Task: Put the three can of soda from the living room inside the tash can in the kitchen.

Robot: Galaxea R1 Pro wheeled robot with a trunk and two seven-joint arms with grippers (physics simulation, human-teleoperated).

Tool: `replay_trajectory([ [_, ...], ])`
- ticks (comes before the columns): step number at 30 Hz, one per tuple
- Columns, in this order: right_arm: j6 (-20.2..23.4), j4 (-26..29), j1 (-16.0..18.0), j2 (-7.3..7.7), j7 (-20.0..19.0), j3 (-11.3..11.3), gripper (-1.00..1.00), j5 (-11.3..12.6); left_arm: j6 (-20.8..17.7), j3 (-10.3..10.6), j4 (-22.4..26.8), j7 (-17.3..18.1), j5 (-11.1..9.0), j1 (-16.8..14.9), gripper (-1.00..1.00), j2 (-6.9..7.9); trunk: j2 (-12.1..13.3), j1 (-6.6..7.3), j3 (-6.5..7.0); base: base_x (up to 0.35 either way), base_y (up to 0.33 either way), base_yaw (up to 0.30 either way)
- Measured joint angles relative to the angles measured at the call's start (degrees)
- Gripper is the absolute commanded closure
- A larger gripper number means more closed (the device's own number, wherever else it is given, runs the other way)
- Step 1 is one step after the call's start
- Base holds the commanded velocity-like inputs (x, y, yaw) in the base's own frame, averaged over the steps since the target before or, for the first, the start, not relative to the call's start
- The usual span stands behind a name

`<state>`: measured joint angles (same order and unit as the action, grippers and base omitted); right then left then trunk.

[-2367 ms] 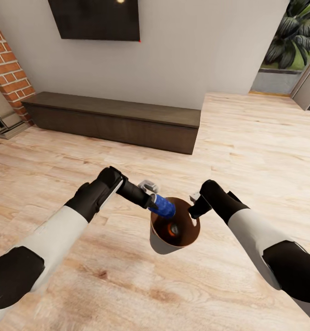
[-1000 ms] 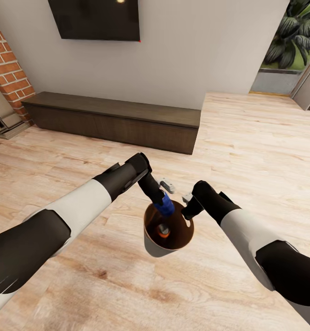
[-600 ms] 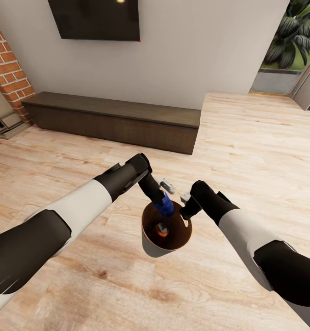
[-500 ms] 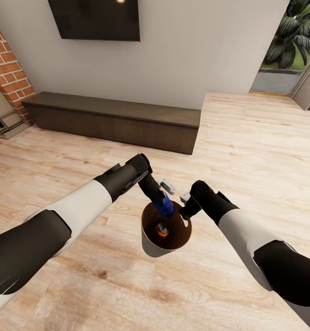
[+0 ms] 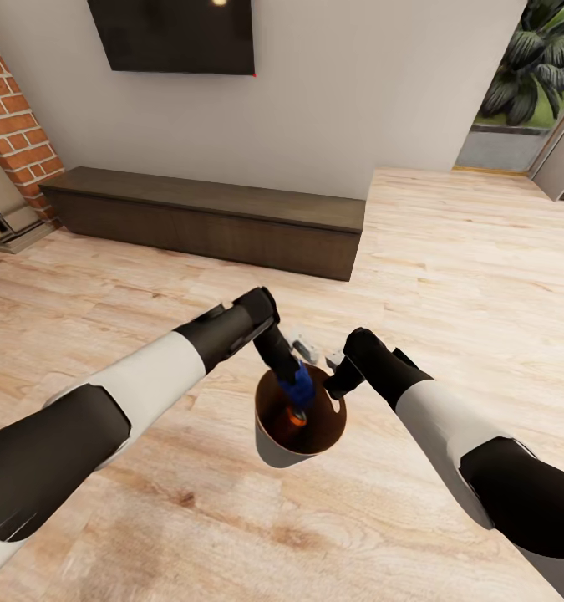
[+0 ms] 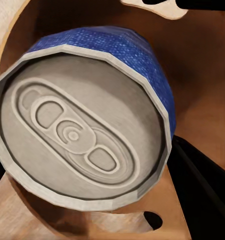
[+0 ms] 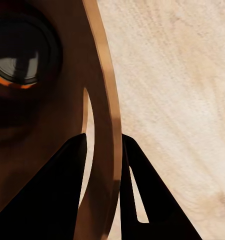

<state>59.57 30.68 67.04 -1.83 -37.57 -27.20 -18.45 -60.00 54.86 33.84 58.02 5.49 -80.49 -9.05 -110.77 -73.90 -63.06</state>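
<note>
Blue can (image 5: 299,386) hung inside the bin's (image 5: 275,447) mouth, pinched by the left gripper (image 5: 296,383); an orange can (image 5: 297,417) apparently lay below. The right gripper (image 7: 103,165) clamped the rim. A tilted release could bounce it out.

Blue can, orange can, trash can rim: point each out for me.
Blue can (image 6: 77,135): left wrist view, on its silver top.
Orange can (image 5: 297,418): head view, on its side, at the bin's bottom.
Trash can (image 7: 106,100): right wrist view, on its rim edge.
</note>
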Motion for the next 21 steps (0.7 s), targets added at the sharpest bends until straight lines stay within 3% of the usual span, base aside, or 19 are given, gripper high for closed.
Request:
replay_trajectory([
  [4,-0.1,0.0,0.0,0.0,0.0,0.0,1.0,-0.2,0.0,1.1,0.0,1.3,0.0,0.2,1.0,0.0,0.0,0.0,0.0,0.0,0.0,0.0],
  [8,0.0,0.2,0.0,-0.01,0.0,0.0,1.0,-0.2,0.0,3.9,0.0,1.9,0.1,0.4,1.0,0.0,0.0,0.0,0.0,0.0,0.0,0.0],
  [11,0.0,0.3,0.0,-0.01,0.0,0.0,1.0,-0.1,0.0,4.8,0.0,2.0,0.0,0.6,1.0,0.0,0.0,0.0,0.0,0.0,0.0,0.0],
  [21,0.0,0.4,0.4,-0.01,-0.1,0.0,1.0,-0.1,0.0,5.4,0.0,2.5,0.0,1.7,1.0,-0.02,0.0,0.0,0.0,0.0,0.0,0.0],
])
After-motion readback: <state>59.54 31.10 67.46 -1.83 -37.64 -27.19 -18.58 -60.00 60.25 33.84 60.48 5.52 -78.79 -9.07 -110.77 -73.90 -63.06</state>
